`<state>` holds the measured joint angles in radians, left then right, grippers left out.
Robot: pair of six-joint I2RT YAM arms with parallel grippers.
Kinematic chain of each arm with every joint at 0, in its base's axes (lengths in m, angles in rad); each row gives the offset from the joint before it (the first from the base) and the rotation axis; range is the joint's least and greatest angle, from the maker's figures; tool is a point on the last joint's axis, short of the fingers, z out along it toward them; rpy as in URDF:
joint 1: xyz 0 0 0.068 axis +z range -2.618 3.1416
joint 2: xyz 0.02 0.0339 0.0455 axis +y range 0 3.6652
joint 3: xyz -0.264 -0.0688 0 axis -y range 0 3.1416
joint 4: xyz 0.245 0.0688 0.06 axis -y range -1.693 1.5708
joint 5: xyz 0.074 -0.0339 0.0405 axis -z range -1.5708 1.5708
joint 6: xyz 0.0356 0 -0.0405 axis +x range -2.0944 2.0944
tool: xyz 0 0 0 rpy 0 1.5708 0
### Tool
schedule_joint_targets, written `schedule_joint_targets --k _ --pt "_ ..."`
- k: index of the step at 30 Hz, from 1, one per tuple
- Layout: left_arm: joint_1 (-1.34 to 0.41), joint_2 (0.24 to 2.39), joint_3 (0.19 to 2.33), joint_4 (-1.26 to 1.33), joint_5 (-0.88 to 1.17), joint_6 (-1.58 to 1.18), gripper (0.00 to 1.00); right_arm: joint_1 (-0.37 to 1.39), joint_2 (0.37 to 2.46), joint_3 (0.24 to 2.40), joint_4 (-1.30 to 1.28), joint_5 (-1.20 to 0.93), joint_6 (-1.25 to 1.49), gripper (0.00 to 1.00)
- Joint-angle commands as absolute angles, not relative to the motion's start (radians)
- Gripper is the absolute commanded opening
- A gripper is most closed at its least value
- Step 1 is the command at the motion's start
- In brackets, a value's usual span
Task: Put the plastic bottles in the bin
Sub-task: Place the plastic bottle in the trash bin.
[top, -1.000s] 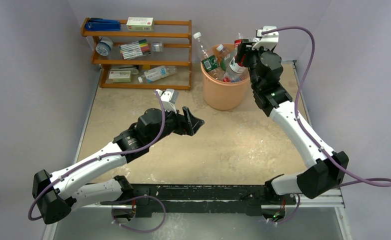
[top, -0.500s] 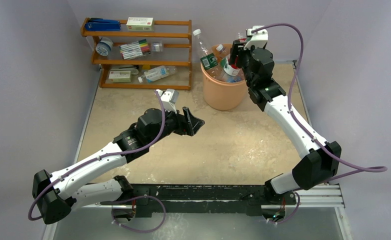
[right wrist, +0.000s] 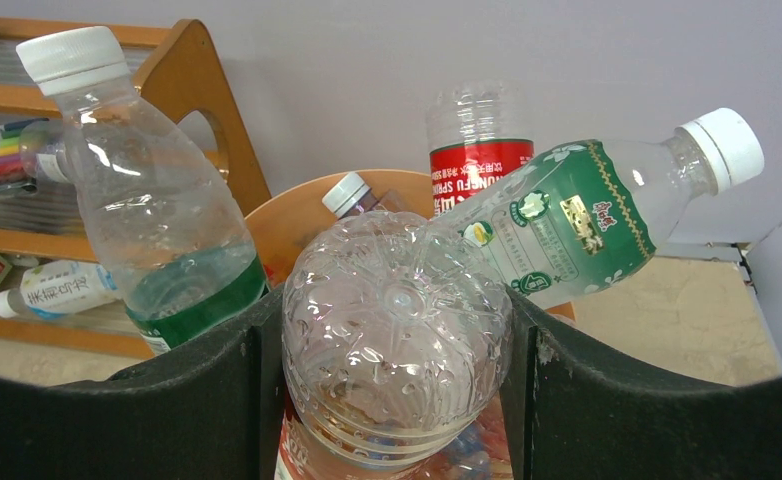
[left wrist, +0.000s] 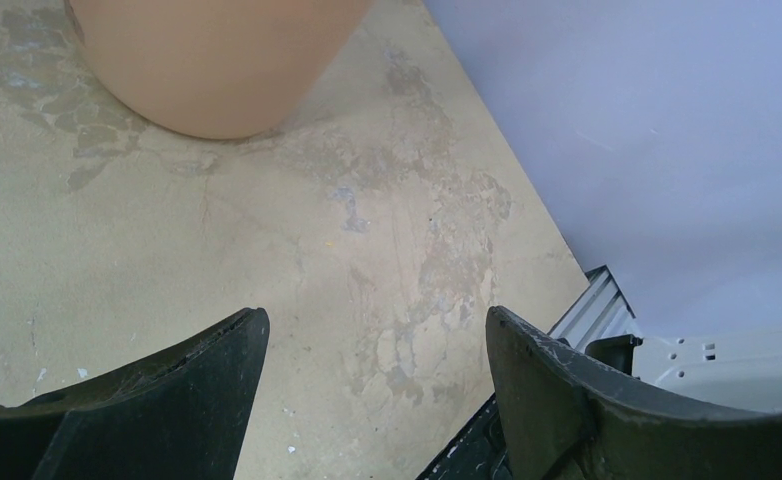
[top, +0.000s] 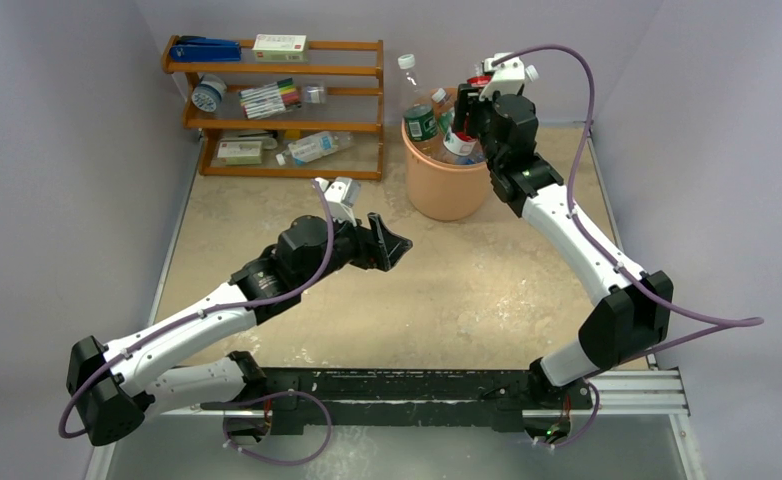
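Beige tabletop [top: 467, 290], right hand [right wrist: 392, 345] clamped on clear bottle [right wrist: 397, 290] over bin [top: 447, 190], left hand [left wrist: 377, 330] spread apart.

1. The left arm [top: 192, 328] reaches from its base toward the round orange-peach plastic bin [top: 447, 190]. Its white forearm slants upward and the wrist stops short on the bin's near-left side.
2. The black two-finger left hand [top: 389, 243] faces the foot of the bin, apart from it. Its jaws are spread wide with nothing between them.
3. The right arm [top: 577, 240] is stretched long. Its elbow is folded near its base and the forearm climbs to the bin's right rim.
4. The right hand [top: 470, 108] hangs over the bin's mouth, jaws pressed against the base of a clear plastic bottle [right wrist: 397, 340].
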<state>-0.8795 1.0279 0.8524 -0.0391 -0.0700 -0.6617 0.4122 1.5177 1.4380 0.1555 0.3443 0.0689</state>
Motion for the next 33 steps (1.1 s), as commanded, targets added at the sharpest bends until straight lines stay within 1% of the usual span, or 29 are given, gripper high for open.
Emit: schedule_joint_targets --k 1,3,5,10,11,18,29,33 --pt "-0.881 1.035 0.857 0.026 -0.050 -0.667 0.79 0.408 1.529 1.460 0.107 0.343 0.040 0.53" --pt "-0.881 1.038 0.858 0.026 -0.050 -0.667 0.79 0.408 1.521 1.466 0.099 0.343 0.039 0.57" --pt "-0.880 1.041 0.860 0.026 -0.048 -0.665 0.79 0.408 1.512 1.486 0.079 0.338 0.039 0.64" --pt "-0.881 1.050 0.861 0.030 -0.048 -0.665 0.79 0.408 1.487 1.574 -0.006 0.332 0.033 0.91" --pt "-0.881 1.052 0.861 0.031 -0.048 -0.664 0.79 0.408 1.478 1.597 -0.028 0.329 0.032 0.93" --pt "-0.880 1.070 0.862 0.043 -0.044 -0.664 0.79 0.407 1.404 1.678 -0.125 0.288 0.063 1.00" --pt "-0.880 1.078 0.866 0.038 -0.043 -0.663 0.79 0.362 1.407 1.711 -0.182 0.224 0.122 1.00" --pt "-0.880 1.080 0.874 0.009 -0.085 -0.653 0.79 0.351 1.426 1.734 -0.229 0.166 0.125 0.95"
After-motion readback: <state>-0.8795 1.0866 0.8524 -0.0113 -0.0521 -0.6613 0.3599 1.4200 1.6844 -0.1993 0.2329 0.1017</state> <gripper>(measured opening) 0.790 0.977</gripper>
